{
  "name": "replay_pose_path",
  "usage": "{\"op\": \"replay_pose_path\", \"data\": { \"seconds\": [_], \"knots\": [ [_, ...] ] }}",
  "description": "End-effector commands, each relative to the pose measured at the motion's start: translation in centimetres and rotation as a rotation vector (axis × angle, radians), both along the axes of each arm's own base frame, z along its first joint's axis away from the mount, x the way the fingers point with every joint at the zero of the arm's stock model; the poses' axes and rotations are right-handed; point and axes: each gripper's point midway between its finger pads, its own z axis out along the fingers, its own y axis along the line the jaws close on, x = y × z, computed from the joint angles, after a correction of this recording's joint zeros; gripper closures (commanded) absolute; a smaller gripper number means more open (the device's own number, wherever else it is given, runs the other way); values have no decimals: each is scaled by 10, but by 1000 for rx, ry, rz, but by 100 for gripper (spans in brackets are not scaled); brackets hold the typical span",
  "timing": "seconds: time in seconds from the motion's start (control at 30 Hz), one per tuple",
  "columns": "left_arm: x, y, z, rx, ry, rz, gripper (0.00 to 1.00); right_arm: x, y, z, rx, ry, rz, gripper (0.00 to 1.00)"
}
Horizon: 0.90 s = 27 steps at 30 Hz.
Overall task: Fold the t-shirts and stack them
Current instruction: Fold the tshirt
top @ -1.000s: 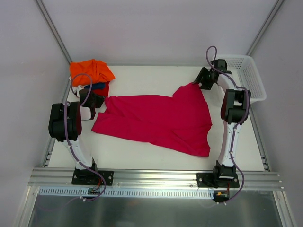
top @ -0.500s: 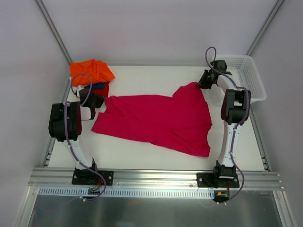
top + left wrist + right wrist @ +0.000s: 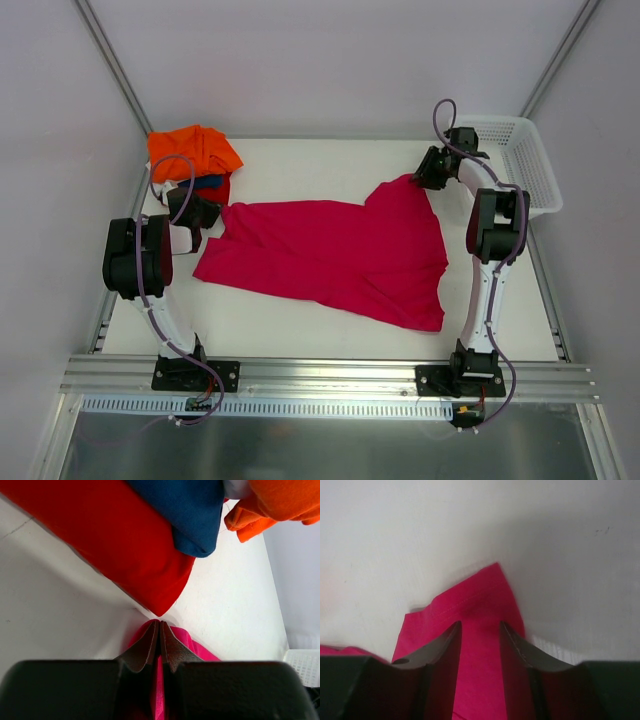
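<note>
A large magenta-pink t-shirt [image 3: 330, 255] lies spread across the table. My left gripper [image 3: 212, 213] is shut on its left corner [image 3: 195, 647], the cloth pinched between the fingers [image 3: 160, 625]. Just beyond that corner sits the stack of folded t-shirts: orange [image 3: 192, 150] on top, dark blue [image 3: 205, 182] under it, red [image 3: 115, 545] at the bottom. My right gripper [image 3: 420, 178] is at the pink shirt's far right corner [image 3: 470, 605], jaws apart, with the cloth lying under and between them [image 3: 480, 625].
A white mesh basket [image 3: 525, 165] stands at the back right, just beyond the right arm. The stack sits in the back left corner against the wall.
The right gripper is less open than before at the shirt's far corner. The pink shirt and the left arm have not visibly moved.
</note>
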Motion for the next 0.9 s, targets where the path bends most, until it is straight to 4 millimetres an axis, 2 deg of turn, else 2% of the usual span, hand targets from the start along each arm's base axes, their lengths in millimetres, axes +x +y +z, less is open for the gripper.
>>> {"op": "replay_pose_path", "data": {
  "seconds": [0.0, 0.03, 0.3, 0.43, 0.63, 0.77, 0.83, 0.87],
  "knots": [
    [10, 1, 14, 4, -58, -17, 100, 6, -5, 31, -5, -16, -12, 61],
    [10, 1, 14, 4, -58, -17, 100, 8, -6, 25, -3, -2, -11, 61],
    [11, 1, 15, 6, -60, -20, 100, 12, -3, 15, 38, 21, -9, 49],
    [11, 1, 16, 7, -63, -22, 100, 9, -2, 21, 0, 7, 6, 46],
    [11, 0, 16, 2, -63, -24, 100, 15, -20, 32, -139, -21, 38, 44],
    [11, 0, 15, 4, -62, -27, 100, 15, -40, 45, -292, -48, 27, 43],
    [11, 0, 15, 0, -63, -28, 100, 16, -42, 50, -324, -58, 43, 43],
    [12, 0, 15, -1, -65, -28, 100, 16, -45, 46, -349, -49, 38, 43]
  ]
}}
